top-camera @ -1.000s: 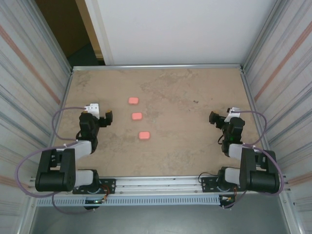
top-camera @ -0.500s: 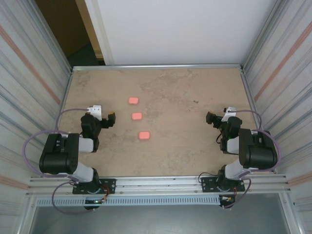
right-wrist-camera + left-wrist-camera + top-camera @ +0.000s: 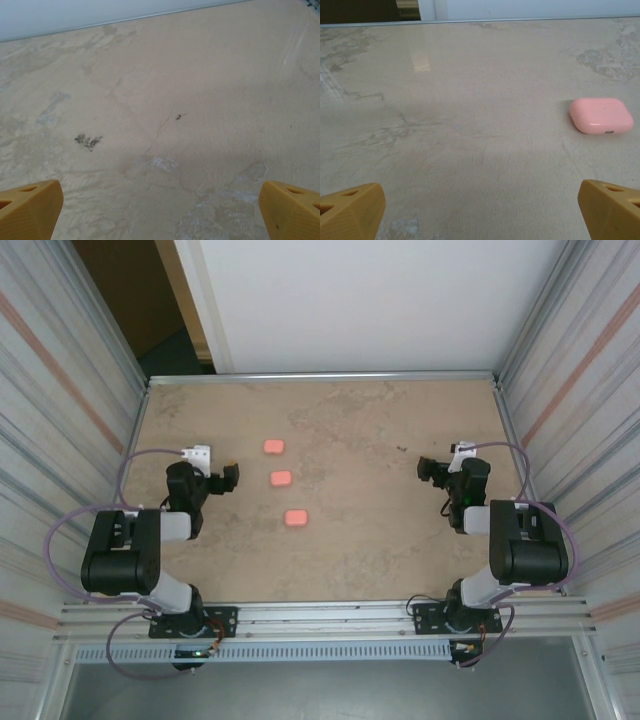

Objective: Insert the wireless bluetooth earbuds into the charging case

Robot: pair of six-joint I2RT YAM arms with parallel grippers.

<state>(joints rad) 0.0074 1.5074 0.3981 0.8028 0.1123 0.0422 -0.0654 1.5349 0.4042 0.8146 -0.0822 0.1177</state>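
Observation:
Three closed pink rounded-square charging cases lie in a line left of the table's middle: the far case [image 3: 274, 446], the middle case [image 3: 281, 479] and the near case [image 3: 295, 518]. The tiny earbuds are out of view. My left gripper [image 3: 228, 478] hovers just left of the middle case, open and holding nothing. In the left wrist view one pink case [image 3: 601, 115] lies ahead to the right, well beyond the yellow fingertips [image 3: 352, 210]. My right gripper [image 3: 428, 468] is open over bare table on the right side, with nothing between its fingertips [image 3: 30, 207].
The tan marbled tabletop [image 3: 380, 540] is fenced by a metal rim and corrugated side walls [image 3: 60, 440]. A small dark stain [image 3: 88, 140] marks the surface ahead of the right gripper. A white back wall [image 3: 360, 300] stands behind the far edge.
Both arms have moved a little. The left gripper has edged toward the cases, and the right gripper has moved left and farther from the base. The cases have not moved.

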